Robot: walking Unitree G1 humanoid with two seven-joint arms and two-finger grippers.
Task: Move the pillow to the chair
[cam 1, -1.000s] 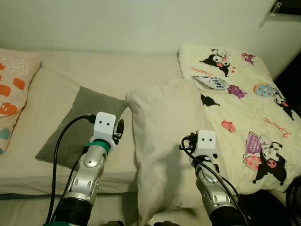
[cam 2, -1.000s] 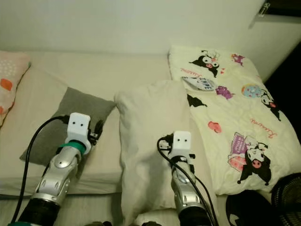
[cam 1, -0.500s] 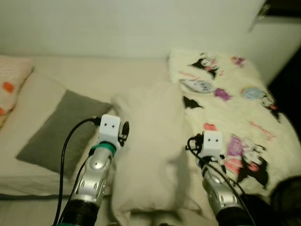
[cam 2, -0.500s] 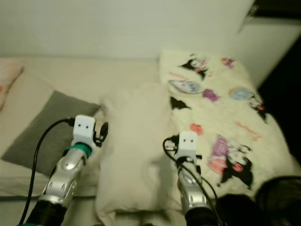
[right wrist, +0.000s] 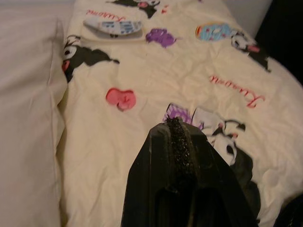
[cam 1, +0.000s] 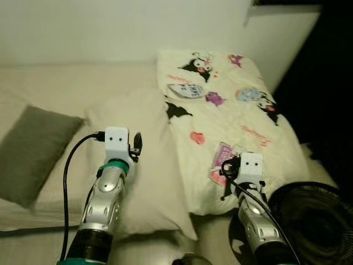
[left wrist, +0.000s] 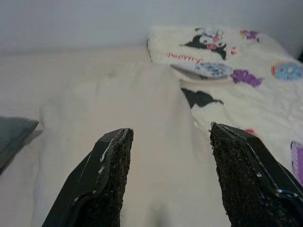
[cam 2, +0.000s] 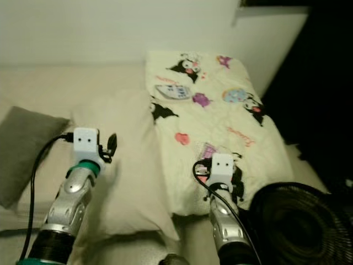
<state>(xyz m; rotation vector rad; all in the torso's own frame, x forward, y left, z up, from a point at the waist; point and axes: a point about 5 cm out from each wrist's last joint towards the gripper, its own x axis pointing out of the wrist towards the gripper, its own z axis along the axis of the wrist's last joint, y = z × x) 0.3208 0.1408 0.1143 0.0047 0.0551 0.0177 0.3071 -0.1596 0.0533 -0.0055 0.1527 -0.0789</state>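
The view has swung right since a second ago: the grey cushion (cam 1: 25, 152) now sits at the far left edge. The cream pillow (cam 1: 140, 165) lies on the bed (cam 1: 60, 83), unheld, under the left tool (left wrist: 165, 184), fingers spread wide. Right tool (right wrist: 180, 137), pinched shut and empty, hovers over the cartoon quilt (cam 1: 231, 110); a fan (cam 1: 317, 221) appears near right. No chair seen yet.

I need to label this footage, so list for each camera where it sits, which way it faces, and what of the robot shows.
Left and right eye views: on the head, looking down at the bed; both silver arms show, above the cream pillow and cartoon blanket.
Left wrist view: on the left arm, along the open left gripper toward the pillow.
Right wrist view: on the right arm, along the shut right gripper over the blanket.
Shared: all views show pillow and blanket.
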